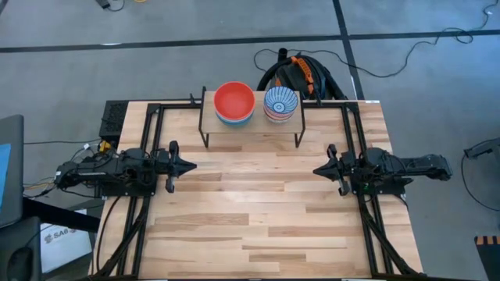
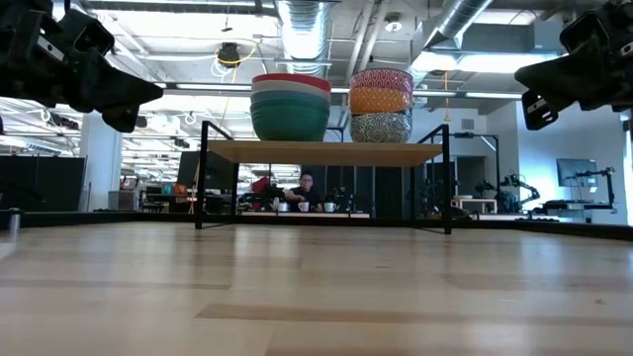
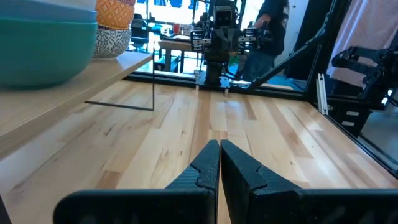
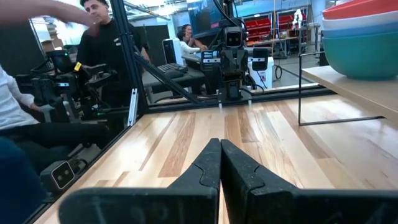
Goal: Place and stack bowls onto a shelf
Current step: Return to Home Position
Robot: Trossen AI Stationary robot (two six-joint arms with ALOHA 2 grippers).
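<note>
Low view first: the wooden table [image 2: 316, 297] fills the near part, with pale planks running side to side. Above it the two arms hang, one at each side, well apart from the shelf. The left gripper [image 3: 219, 147] has its fingers pressed tight together with nothing between them. The right gripper [image 4: 219, 144] is just the same (each wrist view shows the two dark tips touching). From above, the two grippers point at each other across the table.

Farther back, in the middle of the far edge, stands the shelf [image 2: 326, 151]. Its long side runs left to right, and its board lies flat on thin black legs. Two stacks sit on it side by side, every bowl with its open side up.

The left stack [image 2: 290, 107] has a green bowl [image 2: 290, 121] at the bottom. Above that come a light blue rim [image 2: 290, 96], a white rim [image 2: 290, 87] and the red bowl [image 1: 234, 100] on top.

The right stack [image 2: 382, 103] shows a dark patterned bowl [image 2: 381, 127] at the bottom. Over it sit an orange-yellow bowl [image 2: 381, 101] and a pink patterned bowl [image 2: 381, 79]. From above, its top is the blue-white striped bowl [image 1: 280, 102], but I cannot make that one out from the side.

From above, the lower bowls hide under the top ones. In the wrist views the stacks are cut off at the edge.

Behind the table is a big room with pipes on the ceiling, desks, other robot arms and some people [image 4: 102, 37].
</note>
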